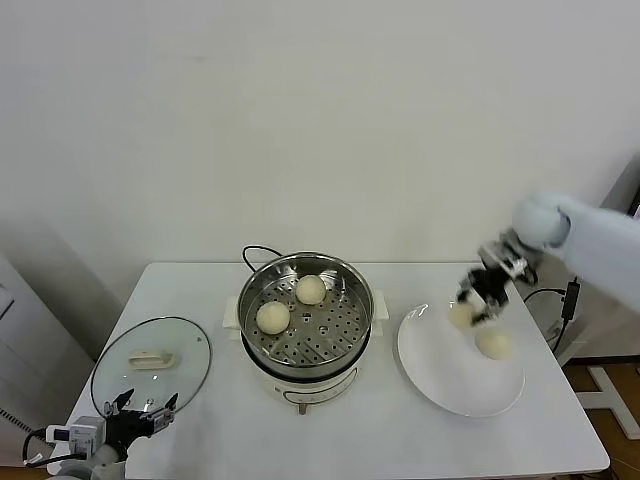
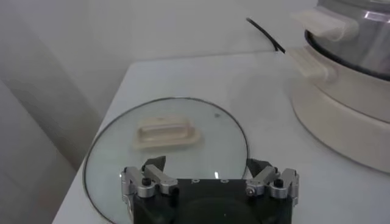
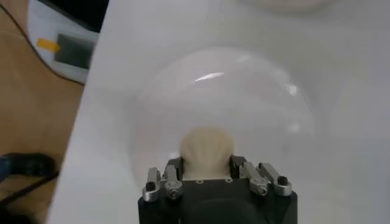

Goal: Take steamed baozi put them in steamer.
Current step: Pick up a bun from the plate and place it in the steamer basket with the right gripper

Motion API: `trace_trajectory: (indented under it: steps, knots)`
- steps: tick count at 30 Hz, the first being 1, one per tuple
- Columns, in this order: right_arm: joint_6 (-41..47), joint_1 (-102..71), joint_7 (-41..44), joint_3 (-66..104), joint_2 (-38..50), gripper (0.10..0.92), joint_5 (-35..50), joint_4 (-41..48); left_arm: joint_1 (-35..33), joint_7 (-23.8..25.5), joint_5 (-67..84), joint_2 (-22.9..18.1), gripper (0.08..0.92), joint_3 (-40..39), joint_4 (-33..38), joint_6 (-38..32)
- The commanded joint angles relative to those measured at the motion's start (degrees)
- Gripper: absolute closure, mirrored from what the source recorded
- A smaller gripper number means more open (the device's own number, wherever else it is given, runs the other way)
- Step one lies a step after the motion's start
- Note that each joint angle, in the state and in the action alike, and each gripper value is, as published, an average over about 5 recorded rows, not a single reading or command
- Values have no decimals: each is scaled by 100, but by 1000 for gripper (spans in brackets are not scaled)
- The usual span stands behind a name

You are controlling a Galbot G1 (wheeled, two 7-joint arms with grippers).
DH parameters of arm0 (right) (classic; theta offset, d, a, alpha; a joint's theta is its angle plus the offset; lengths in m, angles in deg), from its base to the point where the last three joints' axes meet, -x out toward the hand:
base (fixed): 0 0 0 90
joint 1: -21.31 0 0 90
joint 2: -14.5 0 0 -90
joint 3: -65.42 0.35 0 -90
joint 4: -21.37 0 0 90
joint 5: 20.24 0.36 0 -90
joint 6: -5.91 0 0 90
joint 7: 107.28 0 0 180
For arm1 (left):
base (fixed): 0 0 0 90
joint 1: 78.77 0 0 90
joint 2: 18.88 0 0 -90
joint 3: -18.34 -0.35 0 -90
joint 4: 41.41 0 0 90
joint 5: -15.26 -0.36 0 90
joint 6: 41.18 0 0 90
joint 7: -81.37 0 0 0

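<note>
The steel steamer stands mid-table with two cream baozi on its perforated tray, one at the back and one on the left. My right gripper is shut on a third baozi and holds it above the white plate. A fourth baozi lies on the plate. My left gripper is open and empty, low at the table's front left, over the near edge of the glass lid.
The glass lid with its white handle lies flat at the left. The steamer's black cord runs behind it. The steamer's white base shows in the left wrist view. The table's right edge is near the plate.
</note>
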State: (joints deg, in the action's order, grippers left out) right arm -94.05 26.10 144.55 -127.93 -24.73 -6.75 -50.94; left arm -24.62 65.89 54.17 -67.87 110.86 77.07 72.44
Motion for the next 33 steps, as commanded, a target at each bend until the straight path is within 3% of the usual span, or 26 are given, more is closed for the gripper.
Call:
trace_trajectory:
  steps: [1, 16, 33]
  knots:
    - [-1188, 1155, -7, 126, -1335, 542, 535, 1, 69, -8, -10, 14, 177, -63, -2, 10]
    - [-2660, 351, -40, 413, -2981, 541, -166, -376, 77, -18, -78, -27, 177, -84, 13, 13]
    - [-3057, -429, 36, 264, -3167, 541, -903, -693, 53, -13, -88, -35, 177, -80, -1, -11]
